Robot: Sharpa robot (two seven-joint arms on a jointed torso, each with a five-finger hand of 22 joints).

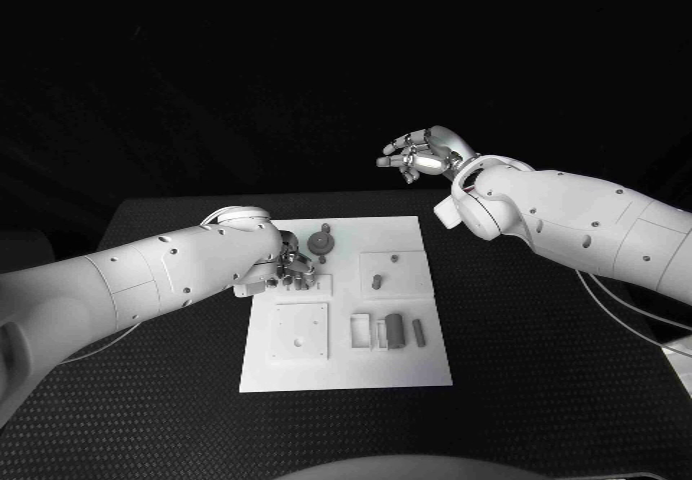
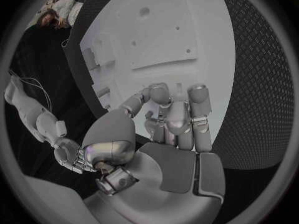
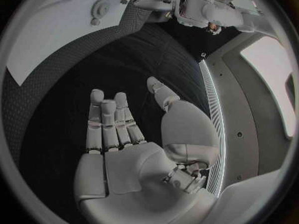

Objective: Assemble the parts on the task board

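The white task board (image 1: 346,372) lies in the middle of the black table. My left hand (image 1: 293,266) is low over its far left part, fingers (image 2: 176,115) curled down toward the board (image 2: 187,30); what lies under them is hidden. Beside that hand sits a grey gear-like part (image 1: 320,242). Two small pegs (image 1: 378,281) stand mid-board, and several grey blocks (image 1: 389,331) lie toward the near right. My right hand (image 1: 423,152) is raised past the table's far edge, away from the board. In the right wrist view its fingers (image 3: 109,122) are stretched out and its palm is bare.
A square plate with holes (image 1: 299,331) sits on the board's near left. Black table (image 1: 534,330) stretches right of the board. My right arm (image 1: 577,225) reaches over the far right corner. The gear (image 3: 98,7) and board (image 3: 50,40) show beyond the right hand.
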